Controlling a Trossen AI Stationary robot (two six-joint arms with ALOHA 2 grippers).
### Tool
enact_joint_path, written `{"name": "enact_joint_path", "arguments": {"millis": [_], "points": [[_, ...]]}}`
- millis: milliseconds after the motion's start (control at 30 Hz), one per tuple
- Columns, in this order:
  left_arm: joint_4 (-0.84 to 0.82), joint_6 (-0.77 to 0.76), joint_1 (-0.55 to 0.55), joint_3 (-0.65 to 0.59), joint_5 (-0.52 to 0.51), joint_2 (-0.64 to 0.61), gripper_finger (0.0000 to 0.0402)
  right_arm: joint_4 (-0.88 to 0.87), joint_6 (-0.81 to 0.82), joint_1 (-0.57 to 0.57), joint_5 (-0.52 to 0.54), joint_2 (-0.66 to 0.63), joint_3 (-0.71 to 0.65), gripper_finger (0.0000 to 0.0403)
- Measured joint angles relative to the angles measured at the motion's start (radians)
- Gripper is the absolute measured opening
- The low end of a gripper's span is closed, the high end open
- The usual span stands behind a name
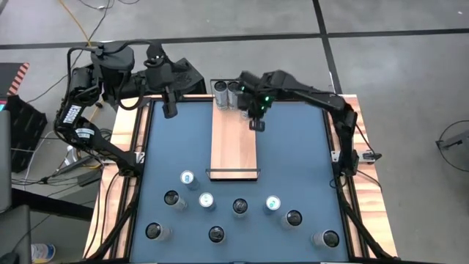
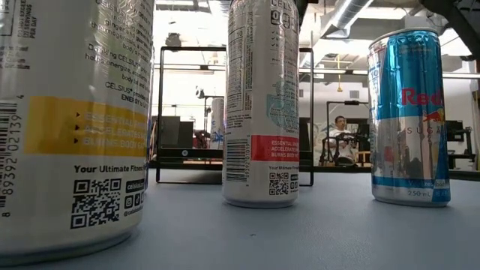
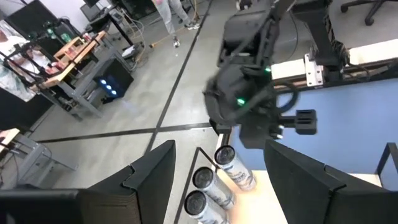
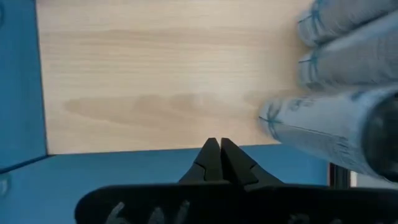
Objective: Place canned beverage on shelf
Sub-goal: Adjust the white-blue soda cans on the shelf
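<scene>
The shelf [image 1: 234, 143], a long light-wood board with thin black rails at its short ends, lies down the middle of the blue table. Three cans [image 3: 214, 183] stand upright in a row on its far end [image 1: 226, 94]. My right gripper [image 1: 256, 125] hangs shut and empty just beside them, over the board's right edge; in its wrist view the shut fingertips [image 4: 214, 155] point down at the board [image 4: 168, 81], with the cans [image 4: 336, 127] to one side. My left gripper [image 1: 170, 110] waits open at the table's far left, its fingers [image 3: 152, 180] empty.
Several more cans [image 1: 239, 207] stand scattered over the near half of the table, three of them [image 2: 262, 105] close before the low camera. Wooden strips [image 1: 124, 183] edge the table. The middle of the board is bare.
</scene>
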Motion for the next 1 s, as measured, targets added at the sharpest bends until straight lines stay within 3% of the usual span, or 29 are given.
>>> {"name": "enact_joint_path", "arguments": {"millis": [333,1000], "points": [[-0.036,-0.018,0.0,0.0,0.0,0.0,0.0232,0.146,-0.009,-0.005,0.185,0.0,-0.121,0.0],[-0.058,-0.017,0.0,0.0,0.0,0.0,0.0232,0.314,-0.009,-0.07,0.184,0.005,-0.121,0.0]]}}
